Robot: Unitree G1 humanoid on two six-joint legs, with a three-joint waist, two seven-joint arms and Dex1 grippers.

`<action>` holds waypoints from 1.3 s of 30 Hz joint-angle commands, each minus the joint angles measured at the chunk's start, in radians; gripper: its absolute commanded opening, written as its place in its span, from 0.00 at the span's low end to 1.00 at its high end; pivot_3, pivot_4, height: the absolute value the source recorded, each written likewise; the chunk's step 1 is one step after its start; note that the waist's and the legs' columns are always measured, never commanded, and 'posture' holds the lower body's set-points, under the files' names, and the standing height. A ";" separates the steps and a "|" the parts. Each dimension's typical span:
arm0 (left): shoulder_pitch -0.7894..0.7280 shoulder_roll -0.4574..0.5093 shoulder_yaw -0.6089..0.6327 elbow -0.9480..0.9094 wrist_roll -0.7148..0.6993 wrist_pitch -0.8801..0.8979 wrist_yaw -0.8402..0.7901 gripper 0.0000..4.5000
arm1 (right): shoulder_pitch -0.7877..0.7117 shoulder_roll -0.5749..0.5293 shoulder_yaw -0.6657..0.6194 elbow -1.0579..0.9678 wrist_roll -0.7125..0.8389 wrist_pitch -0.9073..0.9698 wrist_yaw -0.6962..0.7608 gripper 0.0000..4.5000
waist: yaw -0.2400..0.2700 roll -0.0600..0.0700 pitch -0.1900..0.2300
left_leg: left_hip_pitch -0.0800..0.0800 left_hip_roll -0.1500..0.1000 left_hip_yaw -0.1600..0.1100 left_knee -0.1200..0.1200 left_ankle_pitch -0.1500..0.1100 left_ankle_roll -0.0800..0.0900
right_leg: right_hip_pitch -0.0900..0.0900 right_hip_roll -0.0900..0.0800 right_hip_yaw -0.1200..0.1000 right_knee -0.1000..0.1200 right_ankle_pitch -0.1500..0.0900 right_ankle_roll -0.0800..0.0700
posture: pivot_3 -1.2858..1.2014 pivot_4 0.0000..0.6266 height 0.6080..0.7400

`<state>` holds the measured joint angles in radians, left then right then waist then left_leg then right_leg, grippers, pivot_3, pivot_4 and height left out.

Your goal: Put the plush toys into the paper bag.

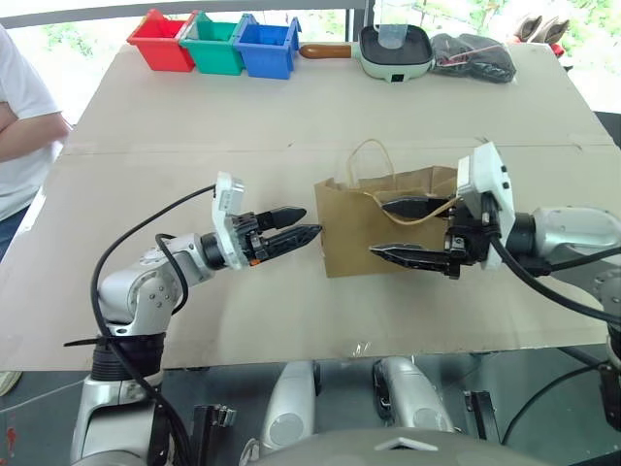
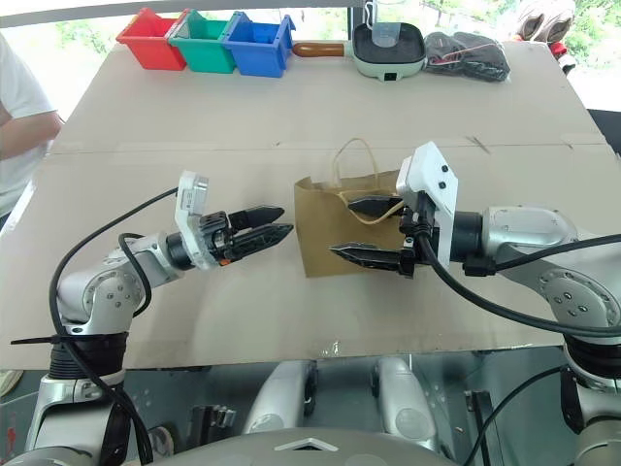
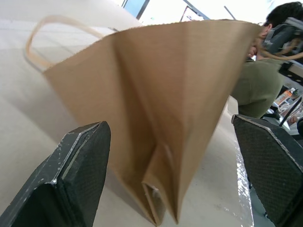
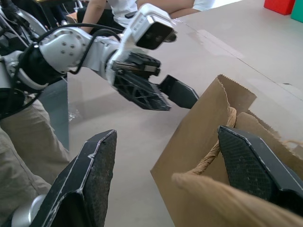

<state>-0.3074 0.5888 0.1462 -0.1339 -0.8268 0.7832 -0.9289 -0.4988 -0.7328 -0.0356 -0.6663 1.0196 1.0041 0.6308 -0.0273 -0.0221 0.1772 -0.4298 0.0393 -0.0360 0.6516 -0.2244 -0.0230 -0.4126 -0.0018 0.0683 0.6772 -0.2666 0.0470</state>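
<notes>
The brown paper bag (image 1: 349, 233) stands upright in the middle of the table, mouth up. Its far handle (image 1: 371, 155) rises in a loop. The near handle (image 1: 434, 211) drapes over the upper finger of my right gripper (image 1: 378, 229). That gripper reaches in from the bag's right side, open, its jaws straddling the near wall: one finger in the mouth, the other outside the front face (image 4: 199, 137). My left gripper (image 1: 310, 221) is open and empty, its tips just short of the bag's left edge (image 3: 161, 104). The plush toys are out of view.
Red (image 1: 160, 44), green (image 1: 215, 44) and blue (image 1: 264, 47) bins line the far edge. Beside them are a pan with a wooden handle (image 1: 396, 50) and a dark cloth bundle (image 1: 473, 53). A person (image 1: 19, 116) stands at the table's left side.
</notes>
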 commanded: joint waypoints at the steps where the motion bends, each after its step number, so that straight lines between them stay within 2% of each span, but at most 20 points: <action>1: -0.008 0.041 0.047 0.018 -0.047 0.016 -0.074 0.99 | -0.028 -0.016 -0.079 -0.040 0.100 0.009 -0.043 0.71 | -0.001 0.000 0.000 | 0.000 0.000 0.000 0.000 0.000 0.000 | 0.000 0.000 0.000 0.000 0.000 0.000 | 0.52 0.24 1.00; 6: -0.005 0.054 0.016 0.043 -0.043 -0.008 -0.181 0.99 | -0.050 -0.035 -0.138 -0.033 0.227 0.007 -0.101 0.71 | -0.003 0.000 0.000 | 0.000 0.000 0.000 0.000 0.000 0.000 | 0.000 0.000 0.000 0.000 0.000 0.000 | 0.52 0.24 1.00; 10: -0.035 0.014 -0.012 0.045 -0.028 -0.015 -0.164 0.99 | -0.040 -0.058 -0.141 -0.037 0.261 -0.001 -0.126 0.71 | 0.000 0.000 0.000 | 0.000 0.000 0.000 0.000 0.000 0.000 | 0.000 0.000 0.000 0.000 0.000 0.000 | 0.52 0.24 1.00; 14: -0.034 0.018 -0.053 0.027 -0.032 0.011 -0.204 0.99 | -0.007 -0.081 -0.145 -0.049 0.274 -0.010 -0.133 0.71 | -0.001 0.000 0.000 | 0.000 0.000 0.000 0.000 0.000 0.000 | 0.000 0.000 0.000 0.000 0.000 0.000 | 0.52 0.24 1.00; 18: -0.089 -0.011 -0.025 0.106 -0.004 -0.015 -0.141 0.99 | 0.021 -0.109 -0.161 -0.068 0.312 -0.020 -0.143 0.71 | 0.000 0.000 0.000 | 0.000 0.000 0.000 0.000 0.000 0.000 | 0.000 0.000 0.000 0.000 0.000 0.000 | 0.52 0.24 1.00; 23: -0.148 0.020 0.010 0.201 -0.024 0.031 -0.172 0.99 | 0.044 -0.141 -0.182 -0.078 0.359 -0.035 -0.152 0.71 | -0.001 0.000 0.000 | 0.000 0.000 0.000 0.001 0.000 0.000 | 0.000 0.000 0.000 0.001 0.000 0.000 | 0.52 0.24 1.00; 30: -0.218 0.009 -0.072 0.267 -0.047 0.142 -0.292 0.99 | 0.061 -0.166 -0.174 -0.084 0.379 -0.063 -0.165 0.71 | 0.000 0.000 0.000 | 0.000 0.000 0.000 0.001 0.000 0.000 | 0.000 0.000 0.000 0.001 0.000 0.000 | 0.52 0.24 1.00; 39: -0.257 -0.009 -0.144 0.296 -0.004 0.124 -0.395 0.99 | 0.069 -0.188 -0.169 -0.078 0.377 -0.075 -0.169 0.71 | -0.002 0.000 0.000 | 0.000 0.000 0.000 0.001 0.000 0.000 | 0.000 0.000 0.000 0.001 0.000 0.000 | 0.52 0.24 1.00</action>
<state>-0.5506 0.5779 0.0004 0.1692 -0.8294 0.9172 -1.3003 -0.4287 -0.9074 -0.1777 -0.7283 1.3836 0.9533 0.4622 -0.0294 -0.0223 0.1770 -0.4302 0.0391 -0.0360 0.6527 -0.2244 -0.0229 -0.4125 -0.0017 0.0683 0.6779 -0.2666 0.0469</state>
